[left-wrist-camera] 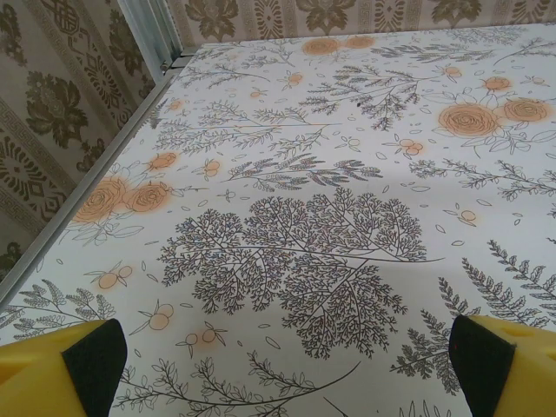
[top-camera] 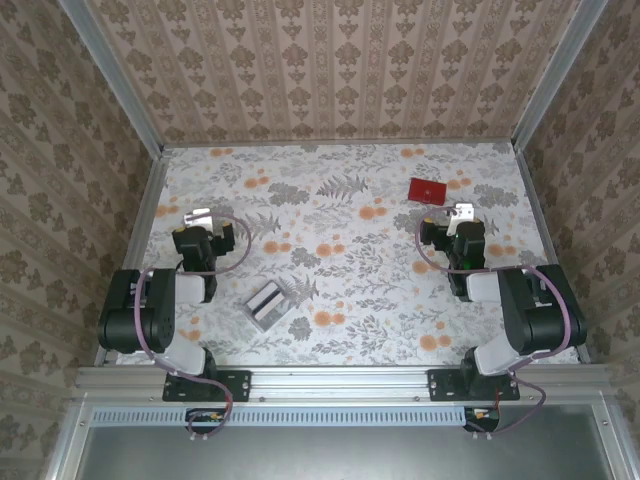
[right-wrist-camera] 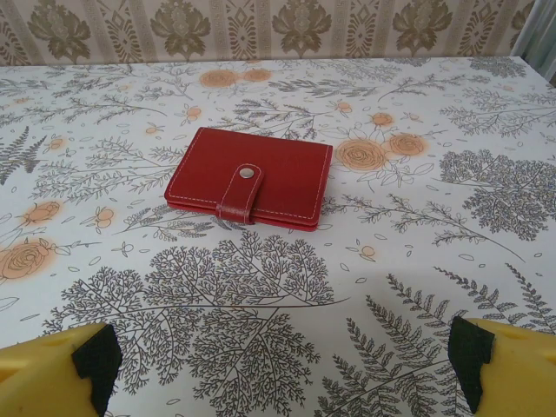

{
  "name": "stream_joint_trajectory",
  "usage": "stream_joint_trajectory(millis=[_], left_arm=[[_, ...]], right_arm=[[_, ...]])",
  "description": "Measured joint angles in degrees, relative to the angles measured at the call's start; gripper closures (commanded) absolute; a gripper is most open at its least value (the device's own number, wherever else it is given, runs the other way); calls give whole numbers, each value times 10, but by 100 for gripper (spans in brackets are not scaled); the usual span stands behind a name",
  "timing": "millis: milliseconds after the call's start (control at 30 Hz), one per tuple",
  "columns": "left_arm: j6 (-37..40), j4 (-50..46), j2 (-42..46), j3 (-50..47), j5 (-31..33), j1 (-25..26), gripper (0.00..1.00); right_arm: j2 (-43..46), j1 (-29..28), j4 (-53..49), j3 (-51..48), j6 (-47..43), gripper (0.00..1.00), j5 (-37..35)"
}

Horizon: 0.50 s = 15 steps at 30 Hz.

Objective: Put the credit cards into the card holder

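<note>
The card holder (top-camera: 428, 190) is a small red wallet lying flat at the back right of the table. In the right wrist view the card holder (right-wrist-camera: 287, 178) is folded closed, with its strap snapped across the front. The credit cards (top-camera: 267, 303) lie in a grey-white stack near the front, left of centre. My right gripper (top-camera: 462, 214) hangs just in front of the card holder, open and empty (right-wrist-camera: 282, 360). My left gripper (top-camera: 197, 216) is at the left side, behind and left of the cards, open (left-wrist-camera: 287, 365) over bare tabletop.
The floral tabletop (top-camera: 350, 260) is walled in by patterned panels on three sides. A metal rail (left-wrist-camera: 148, 35) runs along the left edge, close to my left gripper. Both arm bases sit at the near edge.
</note>
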State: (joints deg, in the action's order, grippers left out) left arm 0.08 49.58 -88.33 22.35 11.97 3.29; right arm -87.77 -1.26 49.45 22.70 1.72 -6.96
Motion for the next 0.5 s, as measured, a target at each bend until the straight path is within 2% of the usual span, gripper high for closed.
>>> stream_joint_trajectory(millis=[500], left_arm=[[0, 0, 0, 0, -9, -8, 0]], right_arm=[[0, 0, 0, 0, 0, 0, 0]])
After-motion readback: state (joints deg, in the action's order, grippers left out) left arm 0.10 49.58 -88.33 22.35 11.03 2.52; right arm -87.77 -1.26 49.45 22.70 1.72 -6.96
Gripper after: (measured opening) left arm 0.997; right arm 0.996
